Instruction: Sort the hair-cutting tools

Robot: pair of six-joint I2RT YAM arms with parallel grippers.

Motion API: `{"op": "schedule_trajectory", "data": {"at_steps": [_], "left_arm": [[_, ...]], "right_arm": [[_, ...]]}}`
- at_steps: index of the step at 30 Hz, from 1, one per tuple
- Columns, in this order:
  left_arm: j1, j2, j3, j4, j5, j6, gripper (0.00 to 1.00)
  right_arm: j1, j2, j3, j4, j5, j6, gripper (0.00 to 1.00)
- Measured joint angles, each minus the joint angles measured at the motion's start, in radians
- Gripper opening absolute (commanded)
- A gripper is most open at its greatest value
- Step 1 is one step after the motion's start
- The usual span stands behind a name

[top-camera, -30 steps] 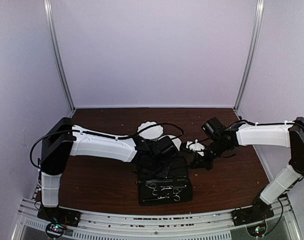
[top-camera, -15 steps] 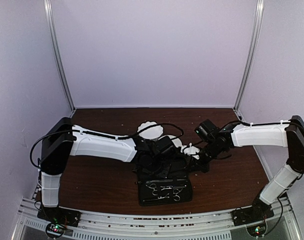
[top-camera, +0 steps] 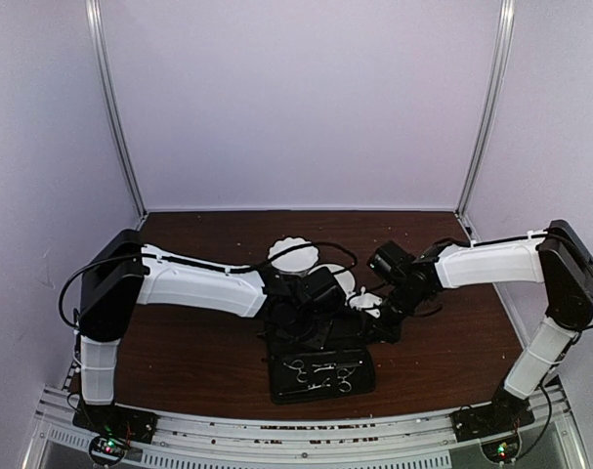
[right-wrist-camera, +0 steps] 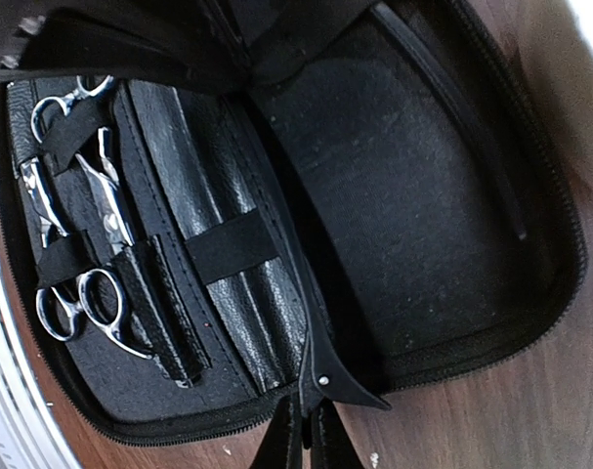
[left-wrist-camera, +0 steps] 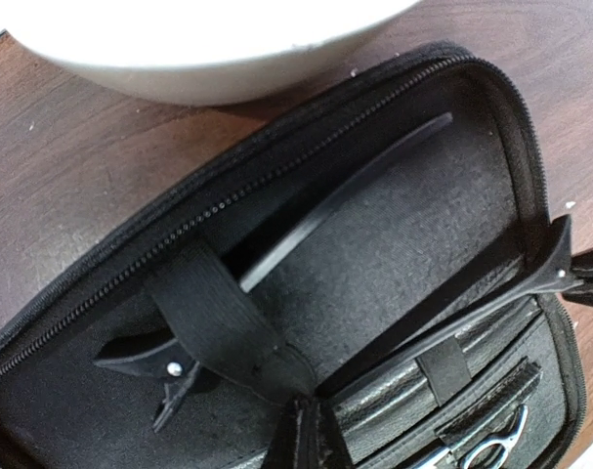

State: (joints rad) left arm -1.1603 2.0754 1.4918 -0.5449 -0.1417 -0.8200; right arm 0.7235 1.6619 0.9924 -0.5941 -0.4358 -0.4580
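Note:
The black zip case (top-camera: 320, 376) lies open. Two silver scissors (right-wrist-camera: 76, 244) sit strapped in its near half; they also show in the top view (top-camera: 317, 371) and at the bottom of the left wrist view (left-wrist-camera: 482, 451). One black clip (left-wrist-camera: 345, 195) lies in the far half under an elastic strap (left-wrist-camera: 218, 313). My right gripper (right-wrist-camera: 304, 440) is shut on the riveted end of the other black clip (right-wrist-camera: 340, 386), which lies along the centre fold (left-wrist-camera: 472, 313). My left gripper (left-wrist-camera: 311, 435) is shut, its tips against the strap's near end.
A white bowl (left-wrist-camera: 208, 49) stands just beyond the case's far edge, and two white bowls (top-camera: 294, 256) show behind the arms in the top view. Both arms crowd the case. The metal rail (top-camera: 296, 430) runs along the table's near edge.
My right arm has moved left and nearer, bringing its gripper to the case's right side at the clip. The left arm has not moved.

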Motion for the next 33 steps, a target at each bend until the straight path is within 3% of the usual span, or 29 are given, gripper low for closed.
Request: {"op": "schedule_trajectory", "data": {"at_steps": [33], "left_arm": [[0.001,-0.023,-0.010,0.003,-0.014,0.045,0.00]], "right_arm": [[0.011,0.021,0.047,-0.046,0.050,0.047,0.00]]}}
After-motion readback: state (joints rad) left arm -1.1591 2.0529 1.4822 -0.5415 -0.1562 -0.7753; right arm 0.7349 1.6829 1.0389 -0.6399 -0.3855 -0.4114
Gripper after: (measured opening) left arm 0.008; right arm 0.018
